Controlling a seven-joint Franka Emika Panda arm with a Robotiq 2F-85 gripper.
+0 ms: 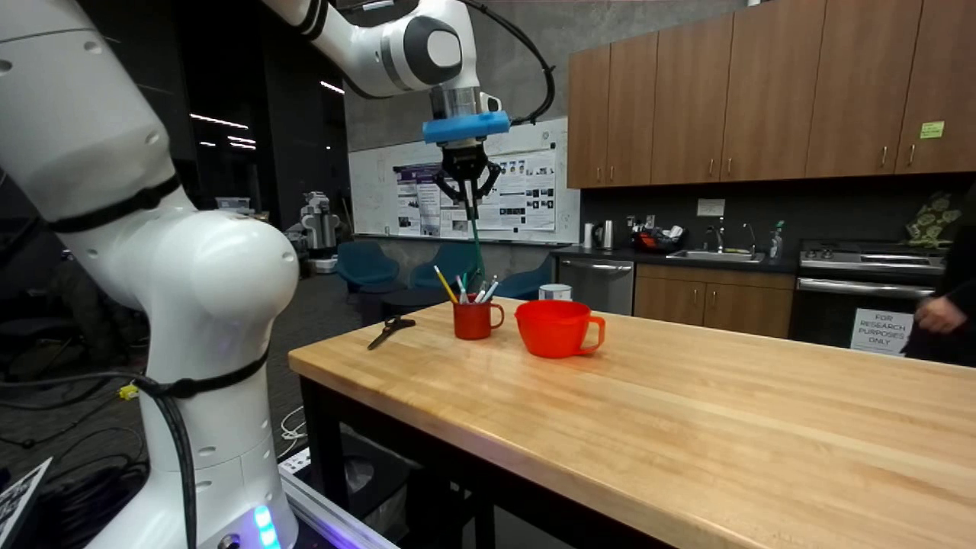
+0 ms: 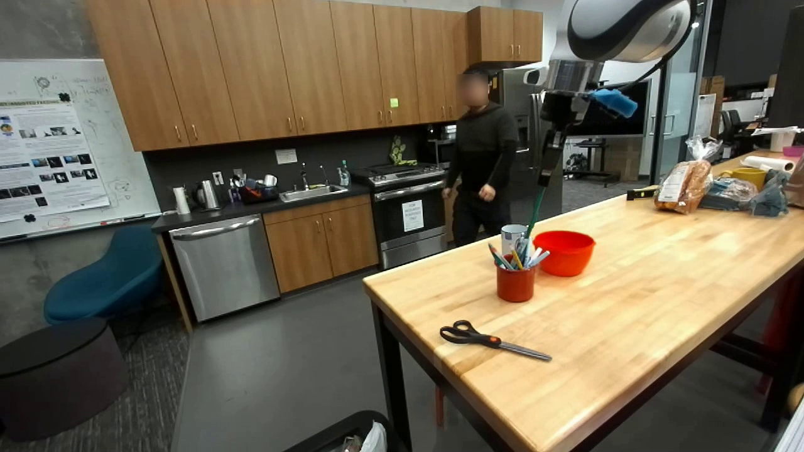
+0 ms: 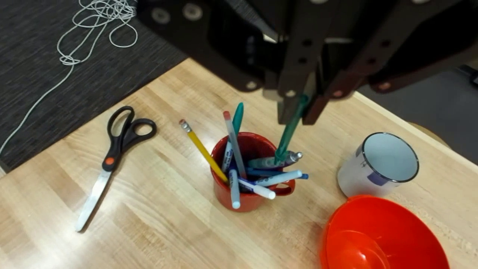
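My gripper (image 3: 298, 120) is shut on a slim green pen (image 3: 290, 134), gripping it near its upper end. The pen hangs down at a slight tilt over the red mug (image 3: 239, 200). Its lower tip overlaps the clear pen lying across the mug's rim; whether it touches is hard to tell. Inside the mug stand a yellow pencil (image 3: 204, 151), a teal pen (image 3: 238, 117) and several white and blue pens (image 3: 257, 188). In both exterior views the gripper (image 1: 470, 206) is above the mug (image 2: 515, 285), with the green pen (image 2: 536, 210) pointing down.
Black-handled scissors (image 3: 117, 145) lie beside the mug on the wooden table (image 2: 628, 314). A red bowl (image 1: 557, 328) and a white cup (image 3: 390, 158) stand on its other side. Bagged bread (image 2: 684, 185) sits farther along. A person (image 2: 483, 157) stands beyond the table.
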